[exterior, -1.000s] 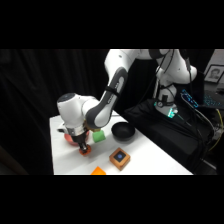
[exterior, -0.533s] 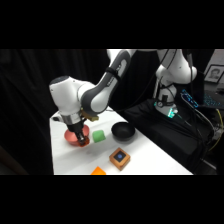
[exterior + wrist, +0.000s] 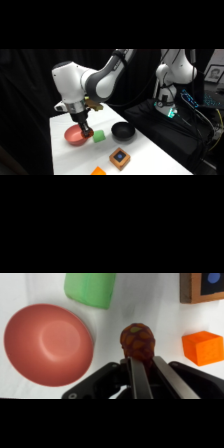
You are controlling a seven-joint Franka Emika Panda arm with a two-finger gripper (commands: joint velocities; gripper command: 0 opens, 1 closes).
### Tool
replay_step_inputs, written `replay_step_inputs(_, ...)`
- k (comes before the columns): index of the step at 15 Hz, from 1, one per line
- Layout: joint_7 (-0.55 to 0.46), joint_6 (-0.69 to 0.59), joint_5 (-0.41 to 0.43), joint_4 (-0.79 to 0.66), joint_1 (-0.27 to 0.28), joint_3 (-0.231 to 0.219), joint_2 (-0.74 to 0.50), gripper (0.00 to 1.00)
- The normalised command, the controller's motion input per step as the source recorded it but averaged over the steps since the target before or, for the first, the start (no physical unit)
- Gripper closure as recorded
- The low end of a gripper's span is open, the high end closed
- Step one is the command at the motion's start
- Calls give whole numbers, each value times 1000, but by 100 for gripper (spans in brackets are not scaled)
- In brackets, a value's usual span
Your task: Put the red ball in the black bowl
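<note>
Where the wrist view looks down past the black linkage, the gripper [image 3: 142, 355] pinches the red ball [image 3: 137, 341] between its two fingers, the ball's lower part hidden by them. Beside the ball lies the pinkish-red bowl [image 3: 47, 344], whole and empty. Beyond the ball a green cube [image 3: 90, 289] is cut off at the frame edge, as is a wooden block with a blue spot [image 3: 202, 287]; an orange block [image 3: 203, 347] sits near the ball. From the side view, the gripper [image 3: 86, 131] hangs at the pinkish-red bowl's [image 3: 75, 135] rim, the ball just discernible. The black bowl [image 3: 123, 131] stands past the green cube [image 3: 99, 135], apart from the gripper.
</note>
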Motion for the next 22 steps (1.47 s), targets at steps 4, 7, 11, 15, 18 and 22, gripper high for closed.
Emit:
replay_step_inputs(4, -161, 90, 69, -582, -32, 3, -521, 95)
replay_step_inputs(7, -166, 146, 84, -587, -32, -8, -507, 95)
replay_step_inputs(11, -161, 204, 103, -576, -22, -18, -484, 95)
replay_step_inputs(15, -160, 257, 123, -561, -16, -32, -458, 95)
replay_step_inputs(18, -164, 275, 138, -534, -17, -44, -423, 96)
replay_step_inputs(22, -171, 270, 166, -480, -18, -46, -375, 96)
